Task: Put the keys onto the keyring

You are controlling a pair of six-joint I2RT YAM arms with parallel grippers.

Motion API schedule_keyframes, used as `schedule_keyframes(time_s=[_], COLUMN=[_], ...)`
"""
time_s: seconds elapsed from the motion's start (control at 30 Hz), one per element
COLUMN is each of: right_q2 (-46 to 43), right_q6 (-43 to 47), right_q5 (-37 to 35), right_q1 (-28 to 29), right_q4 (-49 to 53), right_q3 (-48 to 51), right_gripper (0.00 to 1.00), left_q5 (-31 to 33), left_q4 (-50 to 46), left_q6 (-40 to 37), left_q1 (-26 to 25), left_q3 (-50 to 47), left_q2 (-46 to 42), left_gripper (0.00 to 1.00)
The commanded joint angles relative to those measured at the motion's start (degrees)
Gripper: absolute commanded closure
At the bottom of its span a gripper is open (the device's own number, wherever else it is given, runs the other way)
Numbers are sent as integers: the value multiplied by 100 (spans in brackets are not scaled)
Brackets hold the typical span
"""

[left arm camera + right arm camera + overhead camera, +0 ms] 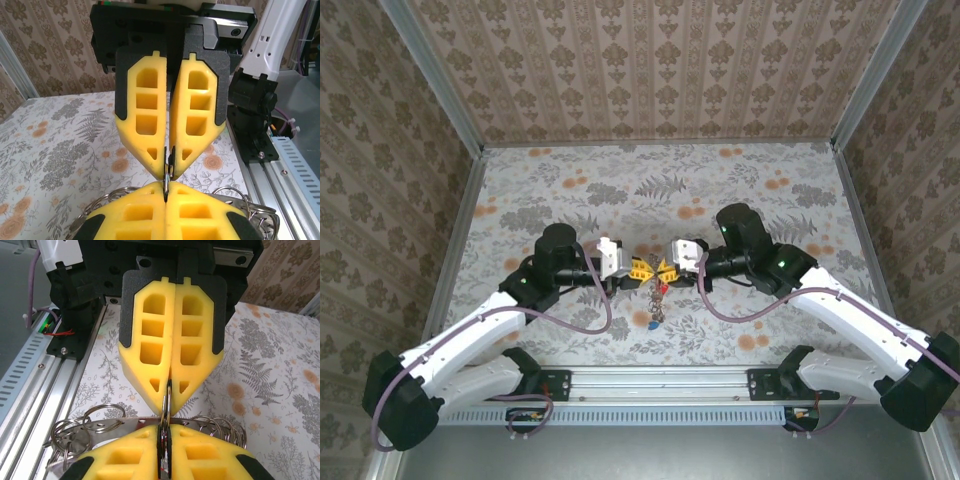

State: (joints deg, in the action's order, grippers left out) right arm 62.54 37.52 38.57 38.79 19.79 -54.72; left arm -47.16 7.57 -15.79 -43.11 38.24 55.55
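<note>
My two grippers meet tip to tip over the middle of the table, left gripper and right gripper. Only the left pinches the keyring, a thin wire ring seen edge-on. In the left wrist view my left gripper is shut on the ring from below, with the right gripper closing on it from above. The right wrist view shows my right gripper slightly open around the wire and the left gripper opposite. The keys dangle under the grippers in a bunch, with a blue tag lowest. Small split loops fan out beside my right fingers.
A floral cloth covers the table, with patterned walls on three sides. An aluminium rail runs along the near edge and carries both arm bases. The rail runs well away from the grippers.
</note>
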Motion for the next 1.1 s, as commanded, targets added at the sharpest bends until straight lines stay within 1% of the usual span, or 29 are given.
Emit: schedule_keyframes(time_s=[0.0,0.13,0.23,0.33,0.43,0.47,0.5,0.57,0.6,0.7,0.93,1.07], right_q2=[99,169,213,210,197,220,251,306,340,422,530,513], right_q6=[-103,-184,-278,-298,-187,-109,-21,163,230,289,221,185], right_q5=[292,204,204,132,-40,-118,-219,-435,-564,-727,-815,-772], right_q1=[-16,-13,-17,-12,-14,-11,-3,39,71,118,189,191], right_q4=[-122,-328,-469,-486,-273,-115,69,413,552,731,672,564], right_q3=[94,210,258,252,159,81,3,-166,-234,-367,-486,-487], right_gripper=[85,85,86,93,99,100,100,100,100,100,100,100], left_q5=[-126,-40,5,70,414,584,744,871,891,893,830,834], left_q4=[696,939,951,840,249,-55,-347,-832,-1041,-1378,-1320,-1464], left_q6=[261,349,348,280,36,-99,-222,-494,-594,-710,-749,-859], left_q1=[-75,-134,-146,-145,-159,-162,-155,-159,-154,-168,-240,-320], left_q3=[-81,-180,-194,-203,-124,-61,14,152,231,435,553,668], left_q2=[39,54,62,60,36,35,35,56,86,211,449,603], left_gripper=[100,100,100,100,100,91,85,80,79,79,78,79])
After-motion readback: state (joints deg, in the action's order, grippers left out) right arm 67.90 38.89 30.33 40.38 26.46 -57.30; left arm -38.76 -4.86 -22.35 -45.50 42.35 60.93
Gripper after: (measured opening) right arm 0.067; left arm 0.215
